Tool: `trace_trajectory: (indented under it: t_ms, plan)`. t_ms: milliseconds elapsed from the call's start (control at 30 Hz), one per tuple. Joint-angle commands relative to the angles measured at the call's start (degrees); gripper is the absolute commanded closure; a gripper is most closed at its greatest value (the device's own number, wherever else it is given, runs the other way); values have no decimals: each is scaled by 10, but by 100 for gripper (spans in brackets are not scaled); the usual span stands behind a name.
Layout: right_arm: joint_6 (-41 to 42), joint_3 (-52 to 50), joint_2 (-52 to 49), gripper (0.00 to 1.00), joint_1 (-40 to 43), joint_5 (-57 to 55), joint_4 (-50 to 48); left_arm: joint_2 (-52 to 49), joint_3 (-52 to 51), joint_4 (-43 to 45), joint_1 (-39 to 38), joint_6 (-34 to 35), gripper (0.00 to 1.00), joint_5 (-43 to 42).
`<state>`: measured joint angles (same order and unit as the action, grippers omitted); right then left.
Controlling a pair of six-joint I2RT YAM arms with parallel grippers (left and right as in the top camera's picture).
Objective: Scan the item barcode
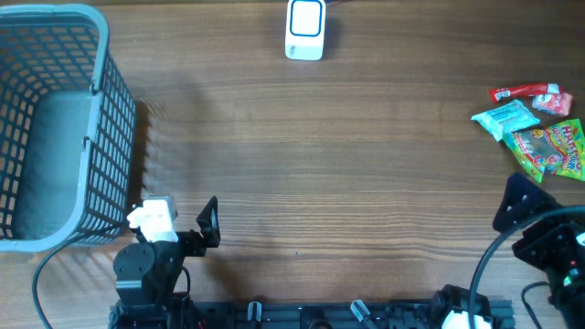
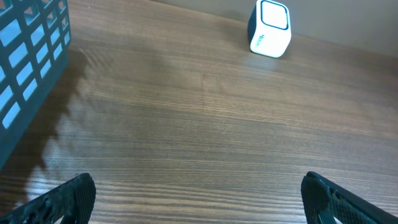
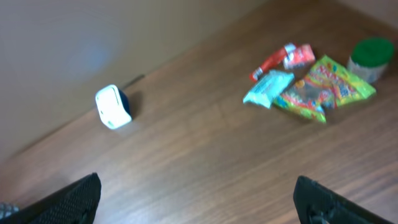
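Snack packets [image 1: 535, 123] sit in a loose cluster at the far right edge of the surface [image 1: 366, 183], well apart from both arms, and neither arm holds anything.

Nearest the robot, the left gripper [image 2: 199, 196] hovers low over bare wood-grain. Its jaws are spread wide, and the two dark, knurled fingertips [image 2: 68, 196] poke in from the bottom corners of its wrist view. Over on the right, the right gripper [image 3: 199, 198] is the same story: jaws spread, black textured tips at the frame's lower corners, only brown planking between them.

Moving out, on the left stands a grey-blue plastic basket [image 1: 114, 128] with lattice walls, a rounded rim and a solid floor, casting a comb-like shadow on the surface just beside it.

Across to the right, here's the cluster up close. There is a crinkly green gummy bag [image 1: 551, 149] with bright print. A pale teal pillow-shaped packet [image 1: 505, 119] touches its upper left edge. A slim red sachet [image 1: 526, 91] lies just beyond those. The right wrist view also catches a round green-lidded container [image 3: 372, 57] just beside the gummy bag, too blurred to say more.

Farthest out, at the middle of the back edge, there's the barcode scanner [image 1: 305, 29]. It is a small boxy white unit with rounded corners and a dark back, standing alone and well apart from the packets.
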<state>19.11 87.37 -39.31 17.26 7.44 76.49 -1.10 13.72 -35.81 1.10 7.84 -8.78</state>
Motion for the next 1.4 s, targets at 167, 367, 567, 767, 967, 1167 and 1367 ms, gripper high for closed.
trace_trajectory:
  t_ms: [167, 367, 567, 767, 967, 1167, 1367]
  plan:
    - [-29, -305, 268, 0, -94, 2, -364, 3, 0, 3, -3, 1, 0, 5]
    - [-31, -611, 391, 0, -106, 57, -738, 3, 0, 3, -2, 1, 0, 5]
    - [-56, -778, 391, 0, -174, -34, -880, 3, 0, 3, -3, 1, 0, 5]
    - [-56, -872, 391, 0, -189, -93, -876, 3, 0, 3, -3, 1, 0, 5]
    - [-56, -871, 391, 0, -190, -116, -772, 3, 0, 3, -3, 1, 0, 5]
    - [-54, -871, 390, 0, -189, -111, -772, 3, 0, 3, -3, 1, 0, 5]
    - [-54, -871, 390, 0, -189, -111, -772, 3, 0, 3, -3, 1, 0, 5]
